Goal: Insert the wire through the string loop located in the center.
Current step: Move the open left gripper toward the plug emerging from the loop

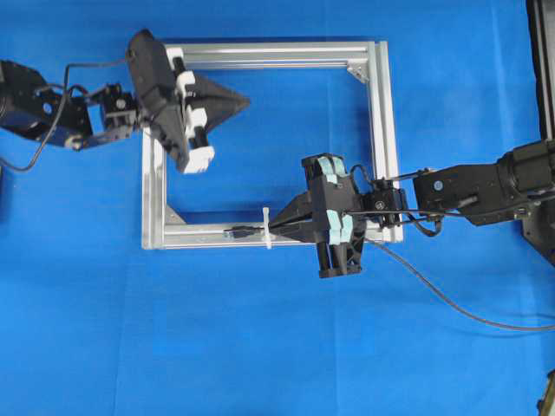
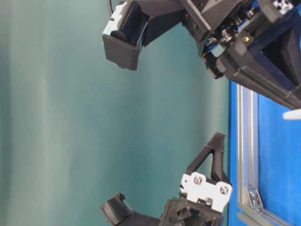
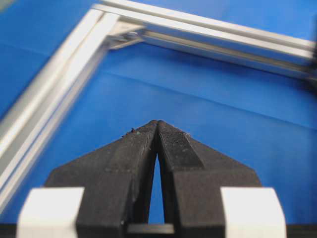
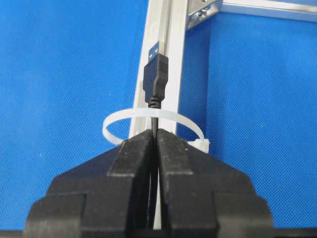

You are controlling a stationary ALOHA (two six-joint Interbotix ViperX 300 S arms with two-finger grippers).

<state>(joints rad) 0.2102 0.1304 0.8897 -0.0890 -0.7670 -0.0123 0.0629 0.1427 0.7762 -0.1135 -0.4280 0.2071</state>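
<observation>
Pinching the wire beyond the string loop, right gripper; left gripper together, empty.

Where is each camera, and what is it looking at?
Overhead: looks straight down on the metal frame, cloth and both arms.
Table-level: low at the side, turned sideways; both arms, frame edge.
Left wrist: above the left gripper, shut and empty, facing a frame corner.
Right wrist: above the right gripper, shut on the wire, its plug through the white loop.
Overhead and right wrist share wire and loop.
</observation>
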